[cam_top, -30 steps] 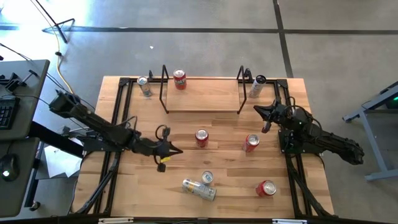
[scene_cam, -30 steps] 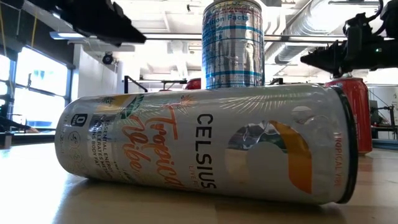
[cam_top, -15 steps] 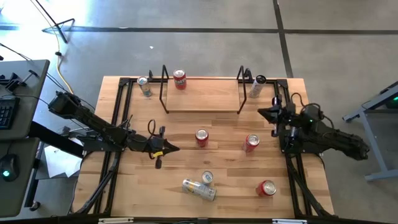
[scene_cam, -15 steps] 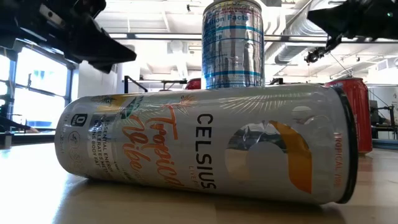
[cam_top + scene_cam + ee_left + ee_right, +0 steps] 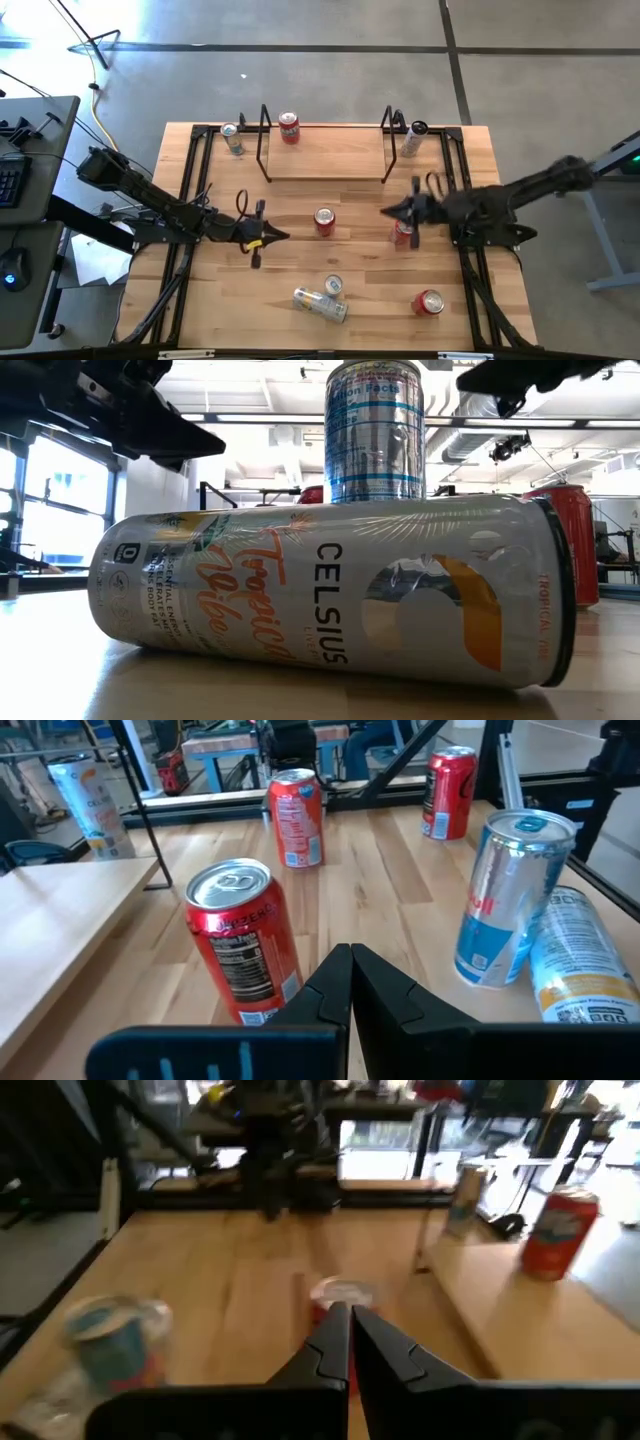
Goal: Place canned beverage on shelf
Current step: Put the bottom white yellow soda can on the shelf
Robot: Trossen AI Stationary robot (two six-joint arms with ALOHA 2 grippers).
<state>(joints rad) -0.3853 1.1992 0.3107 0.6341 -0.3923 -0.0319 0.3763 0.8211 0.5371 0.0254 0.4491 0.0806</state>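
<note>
The left gripper (image 5: 278,238) was pinched together, a red can (image 5: 324,221) just ahead of its tips. The right gripper (image 5: 388,211) was also pinched together, above another red can (image 5: 403,233). The shelf (image 5: 325,152) sat well beyond both, one can (image 5: 289,127) on it.

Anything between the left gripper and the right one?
Yes. In the high view, one upright red can stands between the left gripper and the right gripper, both shut. The rest is bare table.
</note>
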